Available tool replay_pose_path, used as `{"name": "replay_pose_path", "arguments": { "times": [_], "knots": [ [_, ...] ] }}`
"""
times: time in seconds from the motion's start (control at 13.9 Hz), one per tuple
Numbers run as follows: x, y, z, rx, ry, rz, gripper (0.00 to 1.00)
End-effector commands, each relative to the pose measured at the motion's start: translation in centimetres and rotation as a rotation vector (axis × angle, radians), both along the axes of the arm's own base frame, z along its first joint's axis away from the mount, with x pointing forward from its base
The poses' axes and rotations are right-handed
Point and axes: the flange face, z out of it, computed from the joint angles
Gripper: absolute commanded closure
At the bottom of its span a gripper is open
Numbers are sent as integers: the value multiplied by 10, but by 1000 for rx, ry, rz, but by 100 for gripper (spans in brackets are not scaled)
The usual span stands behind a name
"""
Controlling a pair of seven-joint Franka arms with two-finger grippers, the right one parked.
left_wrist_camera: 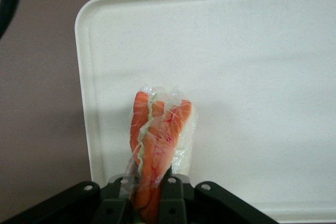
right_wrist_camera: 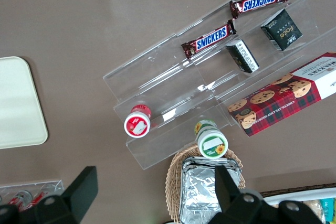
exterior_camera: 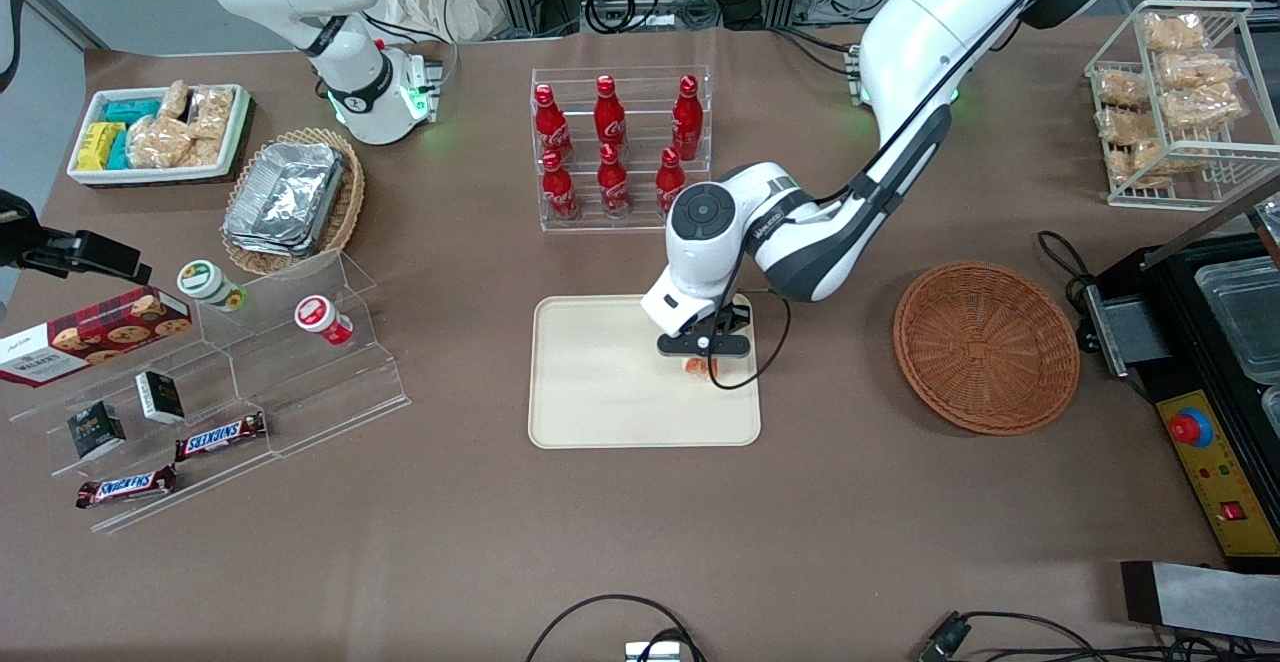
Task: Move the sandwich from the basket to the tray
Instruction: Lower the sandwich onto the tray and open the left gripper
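My left gripper [exterior_camera: 702, 357] hangs low over the cream tray [exterior_camera: 600, 412], near the tray's edge that faces the basket. It is shut on the sandwich [left_wrist_camera: 157, 140], a wrapped wedge with orange and green filling showing, pinched between the two black fingers [left_wrist_camera: 176, 192]. In the front view only a bit of the sandwich [exterior_camera: 698, 368] peeks out under the gripper. I cannot tell whether it touches the tray [left_wrist_camera: 236, 66]. The reddish-brown round basket [exterior_camera: 985, 347] lies empty toward the working arm's end of the table.
An acrylic rack of red bottles [exterior_camera: 620, 147] stands farther from the front camera than the tray. A clear stepped shelf [exterior_camera: 250, 382] with snacks and an oval basket of foil containers [exterior_camera: 290, 197] lie toward the parked arm's end. A wire rack of bagged snacks [exterior_camera: 1175, 102] stands by the working arm.
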Motion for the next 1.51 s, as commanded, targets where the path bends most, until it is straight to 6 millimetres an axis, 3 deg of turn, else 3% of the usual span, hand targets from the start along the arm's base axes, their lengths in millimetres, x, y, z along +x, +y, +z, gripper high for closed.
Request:
{"name": "replay_pose_path", "arguments": {
  "times": [0.0, 0.58, 1.01, 1.22, 1.44],
  "knots": [
    [4, -6, -5, 12, -32, 14, 85],
    [-3, -11, -22, 32, -31, 12, 72],
    [4, -7, -18, 37, -55, 42, 35],
    [13, -4, -5, 32, -71, 59, 0],
    [28, 9, 21, 43, -92, 99, 0]
  ]
}}
